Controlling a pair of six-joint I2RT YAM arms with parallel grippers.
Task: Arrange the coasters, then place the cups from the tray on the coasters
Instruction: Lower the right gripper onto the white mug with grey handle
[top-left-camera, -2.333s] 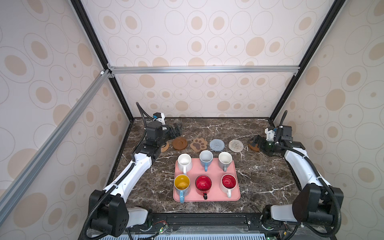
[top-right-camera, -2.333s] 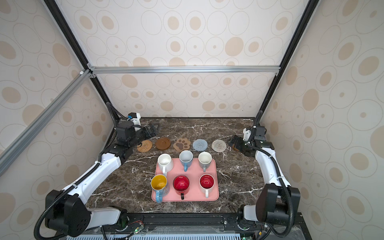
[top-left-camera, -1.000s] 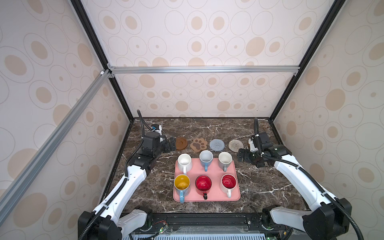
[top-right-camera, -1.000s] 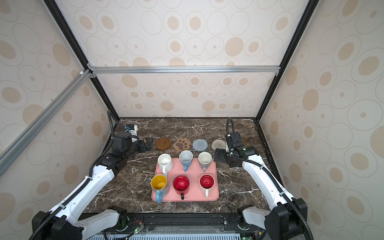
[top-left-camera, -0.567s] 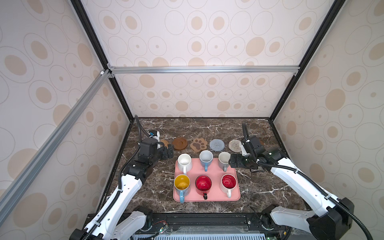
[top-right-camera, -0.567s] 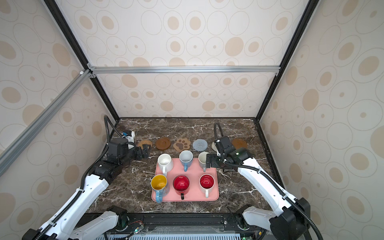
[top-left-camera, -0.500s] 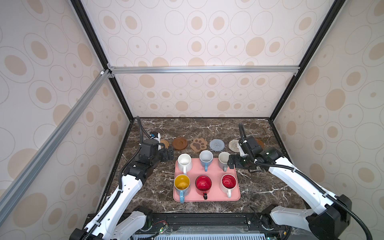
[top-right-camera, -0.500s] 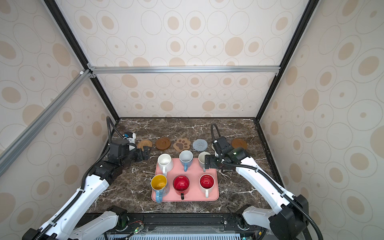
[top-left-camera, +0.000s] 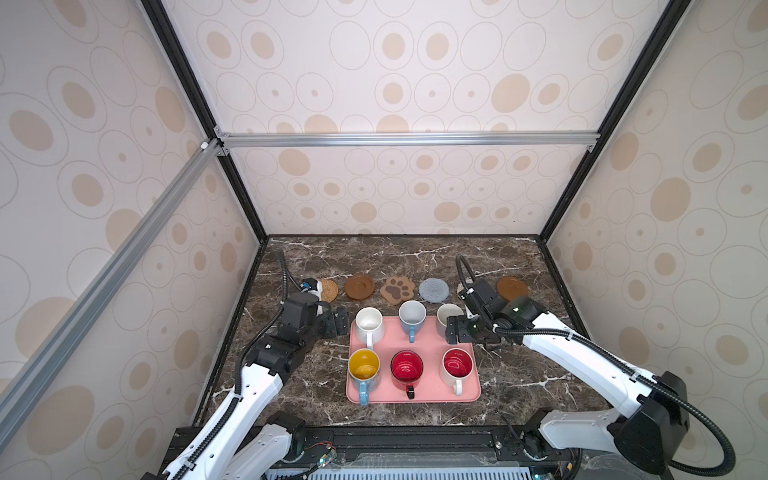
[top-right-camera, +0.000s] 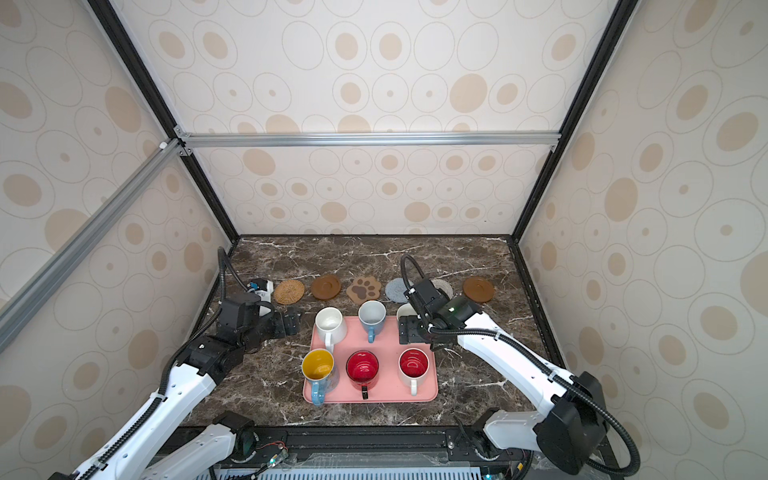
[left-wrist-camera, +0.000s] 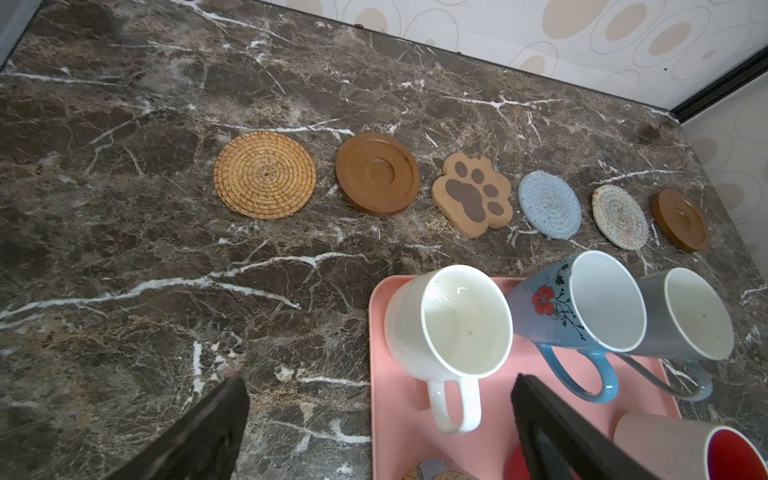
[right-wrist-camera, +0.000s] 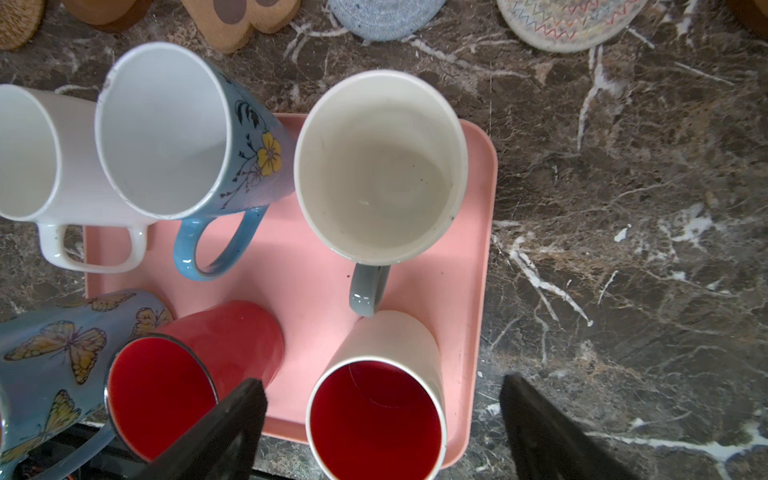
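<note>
Clearly the left pincer (top-left-camera: 340, 323) gaped wide by the tray's (top-left-camera: 430, 343) far left corner. The right pincer (top-left-camera: 456, 331) hung wide near the grey cup (top-left-camera: 446, 312).

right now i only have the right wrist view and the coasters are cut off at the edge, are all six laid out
Observer: Yes, six in one row beyond the pink tray: rattan coaster, wooden disc, paw coaster, blue-grey coaster, cream coaster, second wooden disc.
Operator: ok, anything else close to the tray
Observer: In a top view the left tool hangs open and empty just off the tray's left edge, beside the white mug.
</note>
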